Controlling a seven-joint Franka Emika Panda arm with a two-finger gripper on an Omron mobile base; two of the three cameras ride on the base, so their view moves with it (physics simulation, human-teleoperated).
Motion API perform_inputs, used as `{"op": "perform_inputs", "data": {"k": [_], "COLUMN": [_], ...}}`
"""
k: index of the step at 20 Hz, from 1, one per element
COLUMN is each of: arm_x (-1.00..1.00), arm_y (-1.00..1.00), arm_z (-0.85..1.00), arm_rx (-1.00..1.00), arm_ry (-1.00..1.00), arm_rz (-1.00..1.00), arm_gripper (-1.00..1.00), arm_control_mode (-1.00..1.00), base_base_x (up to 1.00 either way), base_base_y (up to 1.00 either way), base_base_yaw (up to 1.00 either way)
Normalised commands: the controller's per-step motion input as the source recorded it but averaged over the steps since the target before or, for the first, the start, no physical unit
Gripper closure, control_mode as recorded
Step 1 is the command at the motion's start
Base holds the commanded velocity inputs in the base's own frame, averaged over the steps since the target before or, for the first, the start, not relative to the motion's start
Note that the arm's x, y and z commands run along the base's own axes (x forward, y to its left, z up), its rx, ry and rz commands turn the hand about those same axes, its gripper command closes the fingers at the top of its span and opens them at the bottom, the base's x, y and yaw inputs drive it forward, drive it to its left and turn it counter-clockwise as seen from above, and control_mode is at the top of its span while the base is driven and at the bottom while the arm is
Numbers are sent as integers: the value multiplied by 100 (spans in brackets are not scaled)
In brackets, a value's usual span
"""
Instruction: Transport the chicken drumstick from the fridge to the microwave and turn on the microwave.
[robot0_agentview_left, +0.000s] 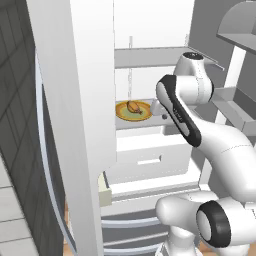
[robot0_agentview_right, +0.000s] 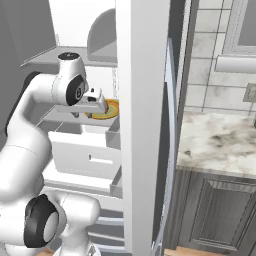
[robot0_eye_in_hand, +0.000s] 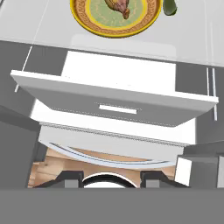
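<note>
Fingers sit at the bottom of the hand view, apart from each other, with nothing between them. The gripper is open. The chicken drumstick lies on a yellow plate on a shelf in the open fridge. A small dark green thing sits just beside the plate. Below the shelf, a white drawer sticks out. The white arm bends up and reaches into the fridge, with the hand near the plate.

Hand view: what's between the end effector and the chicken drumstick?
In the hand view, the white drawer front and bare shelf lie between; the chicken drumstick sits on the yellow plate.
</note>
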Motion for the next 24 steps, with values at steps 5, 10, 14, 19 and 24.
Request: {"op": "perform_inputs", "data": {"k": [5, 10, 14, 19, 24], "arm_x": [16, 38, 33, 28, 22], "arm_y": [0, 0, 0, 1, 19], "arm_z": [-7, -10, -3, -9, -17], "arm_rx": [0, 0, 0, 0, 0], "arm_ry": [-4, -8, -10, -1, 0], "arm_rz": [0, 0, 0, 1, 6], "arm_gripper": [-100, -100, -100, -100, -100], "arm_control_mode": [-100, -100, -100, -100, -100], "base_base_x": [0, 0, 0, 0, 0], "base_base_y": [0, 0, 0, 0, 0], "base_base_yaw": [0, 0, 0, 0, 0]}}
